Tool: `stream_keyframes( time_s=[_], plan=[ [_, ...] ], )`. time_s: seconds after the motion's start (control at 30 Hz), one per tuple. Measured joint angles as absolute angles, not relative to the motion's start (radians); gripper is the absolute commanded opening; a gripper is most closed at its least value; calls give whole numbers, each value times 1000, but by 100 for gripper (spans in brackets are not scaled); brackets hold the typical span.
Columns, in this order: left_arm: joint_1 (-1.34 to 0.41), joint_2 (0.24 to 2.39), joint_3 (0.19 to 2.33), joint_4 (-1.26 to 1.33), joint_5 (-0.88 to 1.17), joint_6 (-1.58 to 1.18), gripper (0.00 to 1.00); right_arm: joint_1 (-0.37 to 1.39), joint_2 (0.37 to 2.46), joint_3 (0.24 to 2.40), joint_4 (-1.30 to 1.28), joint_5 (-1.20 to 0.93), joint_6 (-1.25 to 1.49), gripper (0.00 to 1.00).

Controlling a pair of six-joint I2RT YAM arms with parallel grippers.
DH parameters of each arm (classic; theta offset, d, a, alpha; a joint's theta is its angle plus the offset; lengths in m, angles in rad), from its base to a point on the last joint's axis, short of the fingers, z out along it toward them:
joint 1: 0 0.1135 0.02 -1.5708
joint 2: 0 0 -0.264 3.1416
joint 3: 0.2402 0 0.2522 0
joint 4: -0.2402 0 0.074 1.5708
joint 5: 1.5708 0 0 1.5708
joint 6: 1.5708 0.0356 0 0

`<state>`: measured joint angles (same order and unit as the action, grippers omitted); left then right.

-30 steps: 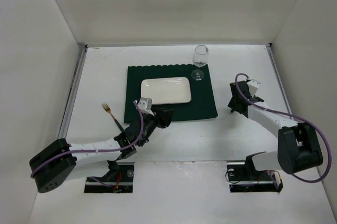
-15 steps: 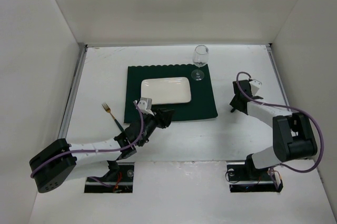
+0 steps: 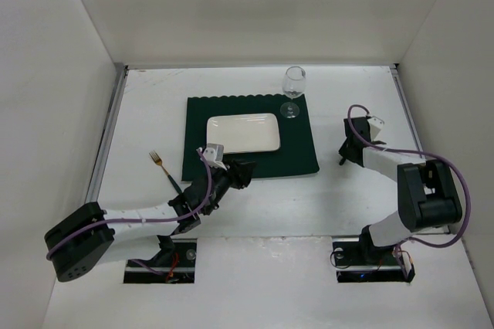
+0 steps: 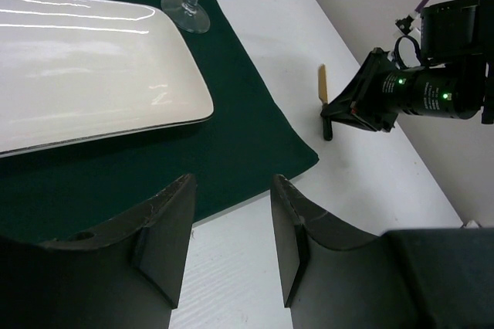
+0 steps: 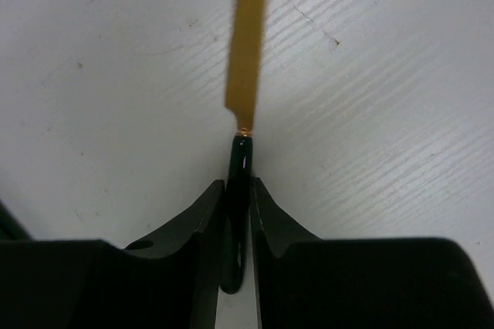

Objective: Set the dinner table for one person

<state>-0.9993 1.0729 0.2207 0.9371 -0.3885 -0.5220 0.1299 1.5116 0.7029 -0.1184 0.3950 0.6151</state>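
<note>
Obs: the right gripper (image 5: 238, 190) is clamped on the dark green handle of a gold-bladed knife (image 5: 248, 51), which is on the dinner table (image 3: 154, 89) just right of the green placemat (image 3: 301, 155). The left gripper (image 4: 230, 190) has its jaws apart and holds nothing, over the placemat's near edge, with the white plate (image 4: 77, 74) beyond.

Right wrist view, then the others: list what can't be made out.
Right wrist: the knife has its blade tip cut off by the top edge.
Left wrist: the wine glass has its bowl cut off by the top edge.
Top external: the fork handle's end is lost against the left arm; the knife is mostly hidden under the right gripper.
</note>
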Motion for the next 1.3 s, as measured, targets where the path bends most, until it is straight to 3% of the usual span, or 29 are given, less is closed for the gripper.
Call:
stream_keyframes(
  time_s=[0.1, 0.37, 0.6, 0.8, 1.3],
  plan=[
    [-999, 1077, 221, 937, -389, -522, 41, 129, 1511, 702, -112, 392, 613, 15],
    [-997, 1079, 221, 937, -388, -522, 41, 141, 1333, 682, -176, 395, 594, 14],
    [-922, 1069, 221, 911, -389, -524, 40, 374, 1175, 738, -191, 371, 580, 15],
    [-843, 1050, 221, 868, -400, -544, 40, 546, 1302, 770, -139, 305, 589, 15],
    [-823, 1115, 221, 860, -400, -558, 40, 551, 1580, 817, -37, 202, 570, 16]
  ],
)
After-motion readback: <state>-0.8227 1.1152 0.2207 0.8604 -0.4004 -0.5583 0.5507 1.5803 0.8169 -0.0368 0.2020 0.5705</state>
